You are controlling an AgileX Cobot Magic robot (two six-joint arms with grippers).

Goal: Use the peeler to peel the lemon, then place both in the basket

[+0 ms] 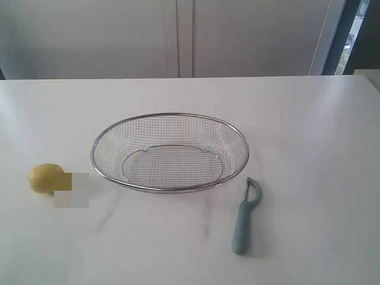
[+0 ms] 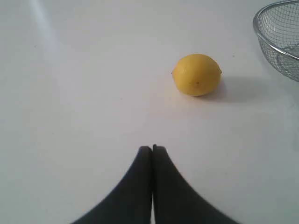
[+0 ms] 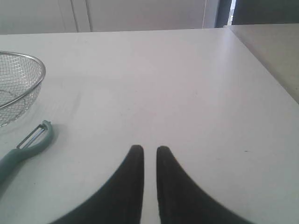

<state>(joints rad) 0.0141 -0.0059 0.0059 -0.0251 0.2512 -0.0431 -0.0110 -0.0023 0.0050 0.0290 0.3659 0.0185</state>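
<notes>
White tabletop (image 1: 309,119), with pale cabinet doors (image 1: 178,35) behind. At centre, a large, shallow oval basket of silver wire mesh (image 1: 169,189), empty. Well off to its left, a small, bright yellow oval lemon (image 1: 46,178), resting on the table with its skin whole. Against its right side in the exterior view, a blurred grey square patch (image 1: 72,190), unreadable. Just beside the basket's front right rim, a slim peeler with a pale teal-blue handle and curved metal blade head (image 1: 242,221), blade end toward the basket.

Left gripper (image 2: 152,148): black fingers pressed together, holding nothing. Ahead of it the lemon (image 2: 196,74), only bare table between, and the basket rim (image 2: 275,46) beyond.

Right gripper (image 3: 149,148): fingers parted by a narrow slit, holding nothing. Peeler (image 3: 21,151) off to one side, apart from the fingers, with the basket's edge (image 3: 42,70) past it.
</notes>
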